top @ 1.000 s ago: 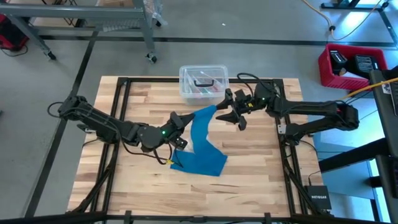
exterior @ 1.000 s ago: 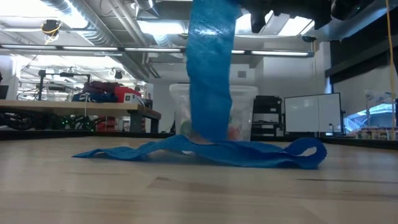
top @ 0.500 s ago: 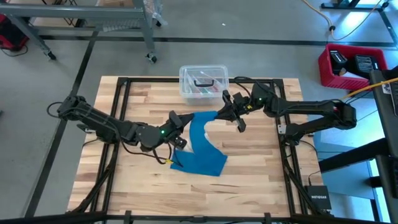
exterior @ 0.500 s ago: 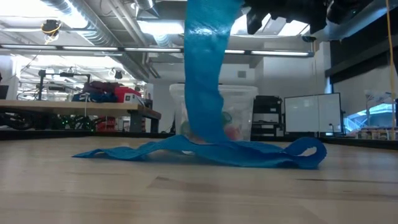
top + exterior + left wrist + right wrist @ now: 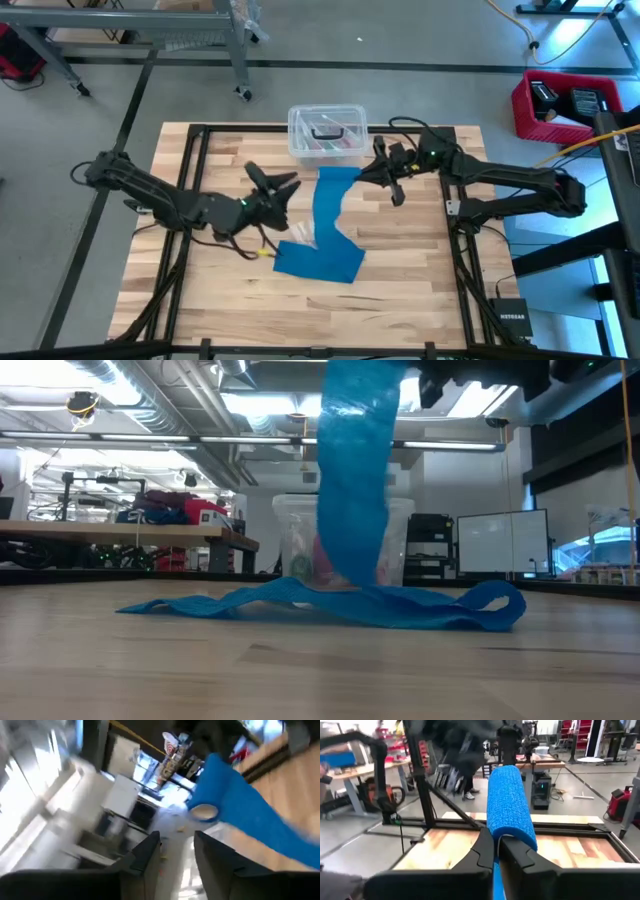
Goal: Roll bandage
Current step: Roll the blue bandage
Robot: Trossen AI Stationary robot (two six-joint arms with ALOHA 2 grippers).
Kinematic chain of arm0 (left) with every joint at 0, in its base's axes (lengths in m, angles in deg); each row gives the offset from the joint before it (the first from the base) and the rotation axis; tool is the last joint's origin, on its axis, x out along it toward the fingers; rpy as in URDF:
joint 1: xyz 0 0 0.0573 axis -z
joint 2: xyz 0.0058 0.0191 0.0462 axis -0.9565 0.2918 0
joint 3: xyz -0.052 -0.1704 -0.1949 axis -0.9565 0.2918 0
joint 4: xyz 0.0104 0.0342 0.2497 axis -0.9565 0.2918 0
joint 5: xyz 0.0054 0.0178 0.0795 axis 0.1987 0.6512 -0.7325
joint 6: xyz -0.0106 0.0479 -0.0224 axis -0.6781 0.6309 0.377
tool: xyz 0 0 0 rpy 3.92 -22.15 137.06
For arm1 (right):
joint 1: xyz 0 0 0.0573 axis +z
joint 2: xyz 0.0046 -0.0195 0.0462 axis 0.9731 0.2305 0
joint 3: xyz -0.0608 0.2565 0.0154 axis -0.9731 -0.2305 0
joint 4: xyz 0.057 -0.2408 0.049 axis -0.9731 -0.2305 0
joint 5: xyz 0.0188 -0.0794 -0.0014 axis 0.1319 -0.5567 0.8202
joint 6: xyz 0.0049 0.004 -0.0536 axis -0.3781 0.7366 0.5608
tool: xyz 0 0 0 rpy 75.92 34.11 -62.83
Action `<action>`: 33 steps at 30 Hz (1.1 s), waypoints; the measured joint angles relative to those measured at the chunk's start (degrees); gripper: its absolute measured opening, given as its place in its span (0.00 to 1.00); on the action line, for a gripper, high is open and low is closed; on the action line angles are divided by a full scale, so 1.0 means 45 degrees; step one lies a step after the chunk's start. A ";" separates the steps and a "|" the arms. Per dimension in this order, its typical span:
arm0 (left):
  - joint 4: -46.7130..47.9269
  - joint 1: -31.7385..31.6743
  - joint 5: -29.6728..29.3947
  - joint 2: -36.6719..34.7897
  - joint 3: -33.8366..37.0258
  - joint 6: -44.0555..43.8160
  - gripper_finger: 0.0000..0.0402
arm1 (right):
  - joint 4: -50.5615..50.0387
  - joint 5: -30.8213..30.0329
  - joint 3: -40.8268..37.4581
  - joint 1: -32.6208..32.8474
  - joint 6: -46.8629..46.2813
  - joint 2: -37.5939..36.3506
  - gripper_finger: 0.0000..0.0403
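Blue bandage (image 5: 325, 225) rises from a folded heap at mid-table to the right gripper (image 5: 383, 170), whose fingers are pinched on its far end. Left gripper (image 5: 278, 186) hangs left of it, fingers parted, empty. Far behind, a clear lidded box (image 5: 327, 131) holds small, indistinct items.

Two dark, slender jointed arms are seen, each lit by a small green light near the wrist. Black cables are looped alongside them. Each end effector is formed of two flat dark fingers.

Grey concrete floor (image 5: 420, 40), red crate (image 5: 560, 105) alongside.
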 joint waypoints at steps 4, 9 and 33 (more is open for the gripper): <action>0.2626 -0.0736 0.3594 -0.1570 0.0015 -0.5543 0.30 | -0.0355 0.0014 0.0000 0.0000 0.0777 -0.0092 0.02; 0.2679 -0.2731 0.7755 -0.2636 0.1061 -0.9921 0.31 | -0.0246 0.0014 0.0000 0.0001 0.1742 -0.0103 0.02; -0.0837 -0.5320 1.1282 -0.1168 0.2358 -1.2212 0.31 | 0.0567 0.0076 -0.0010 0.0000 0.2843 0.0747 0.02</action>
